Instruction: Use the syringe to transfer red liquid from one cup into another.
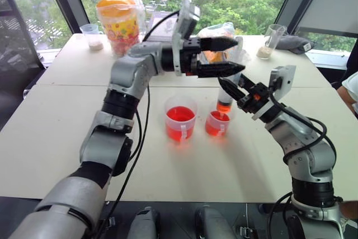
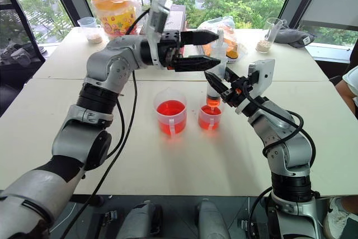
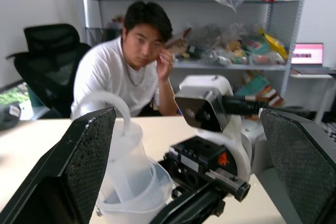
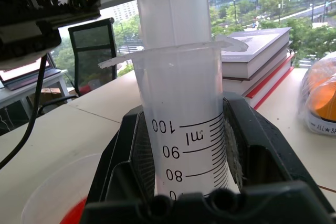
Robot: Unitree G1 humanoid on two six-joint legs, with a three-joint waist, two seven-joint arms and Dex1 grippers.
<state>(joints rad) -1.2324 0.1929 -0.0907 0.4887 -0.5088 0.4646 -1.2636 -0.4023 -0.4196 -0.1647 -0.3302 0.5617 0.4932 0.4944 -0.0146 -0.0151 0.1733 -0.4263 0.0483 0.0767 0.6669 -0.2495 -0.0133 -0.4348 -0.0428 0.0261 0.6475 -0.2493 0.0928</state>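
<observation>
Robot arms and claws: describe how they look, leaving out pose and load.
Both arms have silver-grey shells with black joint bands, and loose black cables run along them. Each wrist bears a white boxy camera housing. The left claw and right claw each have two black tapered fingers with textured inner pads; small orange marks sit at the right claw's base.

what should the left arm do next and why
Probably close the open left gripper at the plunger top, then press the plunger down: the right gripper holds the syringe upright over the smaller cup, with red liquid still in its barrel.
</observation>
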